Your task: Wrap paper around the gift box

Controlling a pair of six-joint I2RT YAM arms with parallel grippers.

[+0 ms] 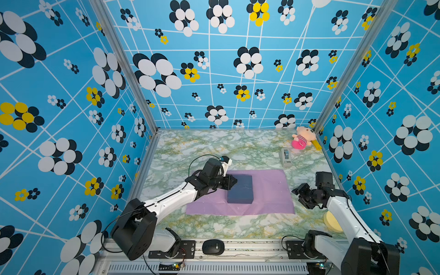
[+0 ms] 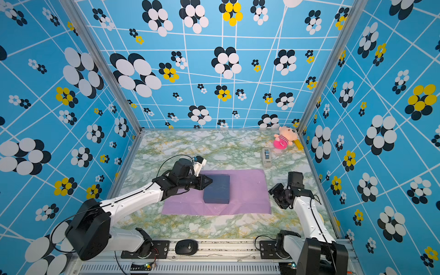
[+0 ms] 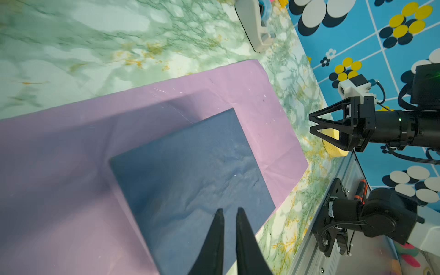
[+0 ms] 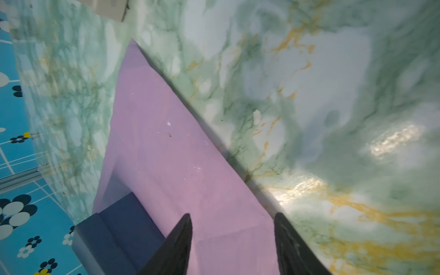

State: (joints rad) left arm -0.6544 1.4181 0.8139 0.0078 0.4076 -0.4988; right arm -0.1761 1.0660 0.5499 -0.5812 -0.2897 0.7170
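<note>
The navy gift box (image 1: 240,190) (image 2: 216,190) lies flat on the middle of the lilac paper (image 1: 269,190) (image 2: 247,188), which is spread on the marble table. My left gripper (image 1: 234,181) (image 2: 210,181) (image 3: 229,210) hovers over the box's left far corner. Its fingers are almost together with only a thin slit and nothing between them. My right gripper (image 1: 296,196) (image 2: 273,197) (image 4: 232,215) stands open just off the paper's right edge, empty and pointing toward the sheet. In the right wrist view the box (image 4: 119,226) sits on the paper (image 4: 166,142) at the lower left.
A grey tape dispenser (image 1: 286,157) (image 2: 267,156) (image 3: 254,26) stands behind the paper at the right. A plush toy (image 1: 303,140) sits in the far right corner. A pale yellow round pad (image 1: 332,221) lies under the right arm. A black mouse-like object (image 1: 213,247) rests on the front rail.
</note>
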